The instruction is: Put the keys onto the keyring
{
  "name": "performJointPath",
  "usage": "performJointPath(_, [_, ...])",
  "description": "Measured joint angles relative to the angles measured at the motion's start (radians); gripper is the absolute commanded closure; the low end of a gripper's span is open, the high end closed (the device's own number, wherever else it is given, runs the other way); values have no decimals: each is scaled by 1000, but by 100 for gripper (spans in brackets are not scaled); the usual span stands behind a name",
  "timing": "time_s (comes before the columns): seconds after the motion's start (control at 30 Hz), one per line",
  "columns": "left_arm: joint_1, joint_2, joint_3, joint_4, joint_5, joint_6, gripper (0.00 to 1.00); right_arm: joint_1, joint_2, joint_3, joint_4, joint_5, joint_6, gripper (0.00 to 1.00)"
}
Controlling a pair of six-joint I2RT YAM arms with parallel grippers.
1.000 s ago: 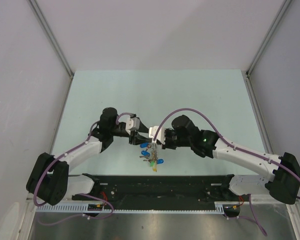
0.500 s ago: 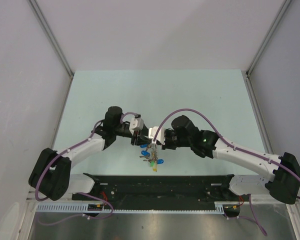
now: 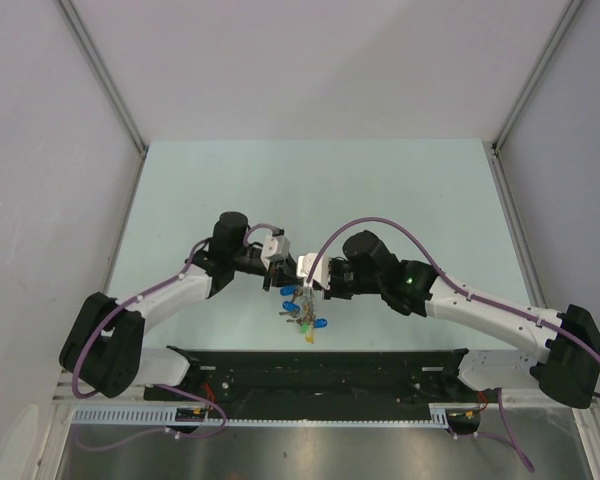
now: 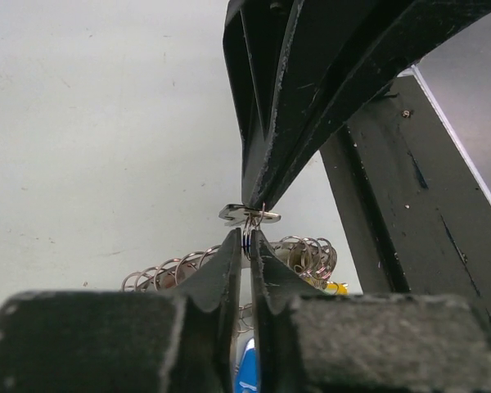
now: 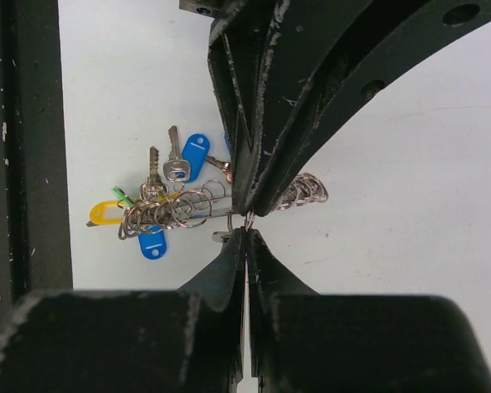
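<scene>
Your left arm has swung in since a second ago, and the left fingers (image 4: 239,246) have narrowed to a slit over a thin wire loop (image 4: 246,233); you can't tell whether they bite. Your right fingers (image 5: 244,241) stay clenched on a thin wire loop (image 4: 236,214), tip to tip with the left at frame centre. The keyring (image 5: 176,211) and its keys (image 5: 194,155) hang just below, partly blocked by the opposing fingers. Pale green worktop (image 3: 400,190), black rail (image 3: 320,365) at bottom, white walls (image 3: 310,60).
</scene>
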Motion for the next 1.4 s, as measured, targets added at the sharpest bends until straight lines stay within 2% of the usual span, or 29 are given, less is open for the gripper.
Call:
performJointPath(0.03, [-1, 1, 2, -2, 0, 0, 100, 0, 0, 0, 0, 0, 0, 100])
performJointPath(0.37, [-1, 2, 3, 14, -3, -23, 100, 2, 0, 1, -3, 12, 0, 100])
performJointPath(0.53, [-3, -2, -19, 89, -29, -92, 100, 4, 0, 3, -11, 31, 1, 100])
performJointPath(0.9, [-10, -49, -163, 402, -145, -319, 100, 14, 0, -1, -9, 60, 45, 100])
performJointPath(1.4, [-63, -94, -367, 812, -426, -609, 100, 49, -24, -132, 192, 117, 132, 100])
